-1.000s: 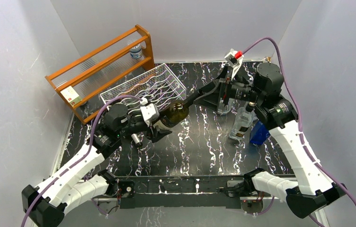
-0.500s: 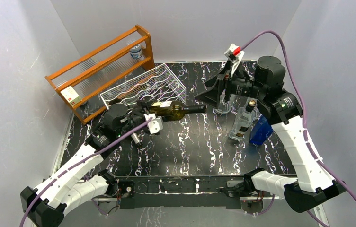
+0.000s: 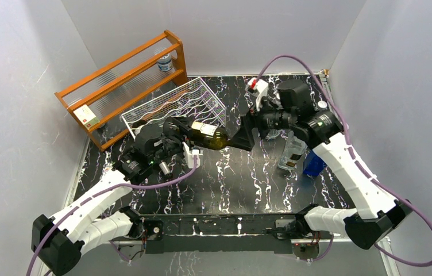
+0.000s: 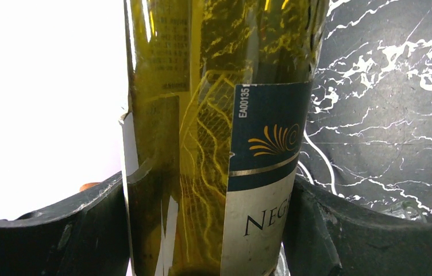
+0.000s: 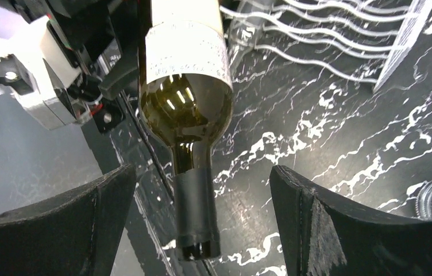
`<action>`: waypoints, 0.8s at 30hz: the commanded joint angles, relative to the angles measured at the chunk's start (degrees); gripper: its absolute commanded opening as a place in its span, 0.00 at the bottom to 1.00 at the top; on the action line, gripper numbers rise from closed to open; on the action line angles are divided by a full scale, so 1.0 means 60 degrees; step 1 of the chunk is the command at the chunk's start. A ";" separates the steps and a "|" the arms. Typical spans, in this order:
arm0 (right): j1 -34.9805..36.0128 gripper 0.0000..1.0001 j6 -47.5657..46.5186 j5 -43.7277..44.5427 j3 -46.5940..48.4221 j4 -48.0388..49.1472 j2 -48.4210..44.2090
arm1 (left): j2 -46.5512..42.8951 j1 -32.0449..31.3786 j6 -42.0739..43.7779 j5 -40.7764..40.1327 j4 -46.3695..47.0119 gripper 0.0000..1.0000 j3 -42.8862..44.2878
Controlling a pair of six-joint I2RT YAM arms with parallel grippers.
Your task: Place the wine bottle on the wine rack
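L gripper (image 4: 208,230) clamped wine bottle (image 3: 205,132) mid-body, held aloft. Long axis ran 9–3, neck at 3, between R gripper's (image 5: 202,213) spread fingers, untouched. Wine rack (image 3: 179,103) lay just beside, approx. 11; L arm nearer.

The wine bottle (image 3: 207,133) lies level at 4 o'clock of the wine rack (image 3: 185,100), neck toward 3; the wooden shelf (image 3: 123,80) stands at the rack's 10 o'clock.

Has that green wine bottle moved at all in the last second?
Yes. The wine bottle, clamped in the left gripper, has shifted up in the overhead view and now lies closer to the white wine rack.
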 commanded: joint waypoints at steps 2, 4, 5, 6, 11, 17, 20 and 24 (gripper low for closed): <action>0.0853 0.97 -0.0447 0.1202 -0.0052 -0.0638 0.0351 | -0.0017 -0.0022 0.0999 0.0393 0.1186 0.00 0.0661; 0.1077 0.96 -0.0501 0.1421 -0.0119 -0.0755 0.0513 | 0.0038 -0.0028 0.1092 0.0426 0.1170 0.00 0.0701; 0.1197 0.96 -0.0502 0.1532 -0.0182 -0.0775 0.0582 | 0.0052 -0.0026 0.1155 0.0443 0.1156 0.00 0.0701; 0.1339 0.96 -0.0511 0.1619 -0.0243 -0.0787 0.0649 | 0.0056 -0.0023 0.1196 0.0453 0.1155 0.00 0.0701; 0.1630 0.93 -0.0521 0.1680 -0.0476 -0.0752 0.1004 | 0.0121 -0.0051 0.1313 0.0602 0.1155 0.00 0.0750; 0.1961 0.83 -0.0455 0.1876 -0.0744 -0.0453 0.1213 | 0.0176 -0.0074 0.1527 0.0592 0.1170 0.00 0.0742; 0.2050 0.79 -0.0469 0.1829 -0.0911 -0.0287 0.1186 | 0.0145 -0.0082 0.1637 0.0619 0.1335 0.00 0.0613; 0.2089 0.72 -0.0484 0.1705 -0.1032 -0.0158 0.1236 | 0.0178 -0.0096 0.1666 0.0656 0.1388 0.00 0.0599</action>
